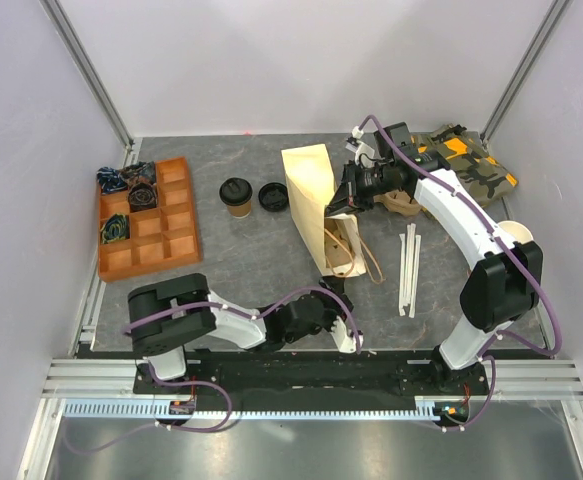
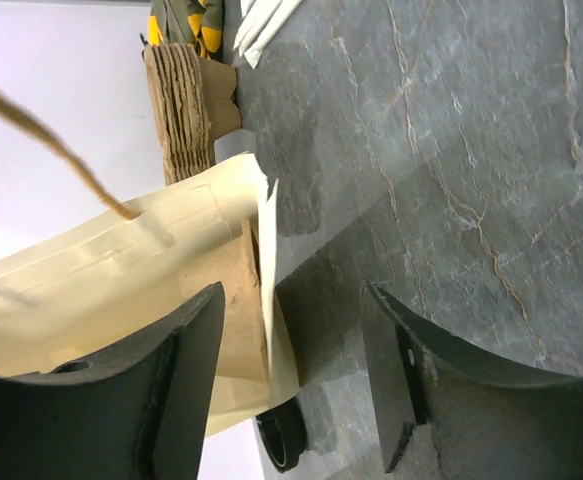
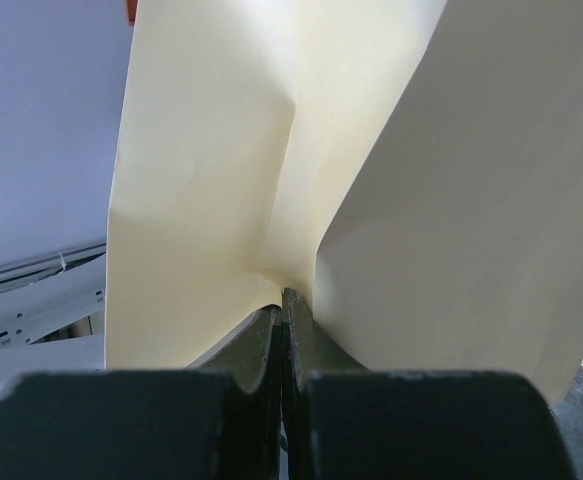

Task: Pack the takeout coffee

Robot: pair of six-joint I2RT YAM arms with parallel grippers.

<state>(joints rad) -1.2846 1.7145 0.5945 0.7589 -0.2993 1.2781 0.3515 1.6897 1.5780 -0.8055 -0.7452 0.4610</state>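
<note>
While the takeout coffee [image 1: 236, 197] stands upright on the table [image 1: 251, 270], lid on and outside the bag, the packing proper is judged not yet begun.

Item 1, right pincer [image 1: 344, 200]: clenched on a fold of the paper bag [image 1: 309, 195] along its side. Its wrist view shows both fingers pressed together with cream paper nipped at the tips, and the paper spreads away from the pinch on either side.

Item 2, left pincer [image 1: 351, 338]: released, fingers apart, grasping nothing. The bag's rim, with a brown handle patch, lies just beside its left finger and reaches into the gap. Whether paper touches that finger cannot be told.

Item 3, takeout coffee: on the far side of the bag from the right pincer and well apart from it. It is far ahead of the left pincer and off to its left. Neither pincer touches it.

Item 4, loose black lid [image 1: 273, 196]: between the coffee and the bag, nearer the right pincer than the cup is.

Status: only the bag is in hand, apparently being held up or opened. Left to do: spread the mouth, fetch the cup, set it inside upright.
</note>
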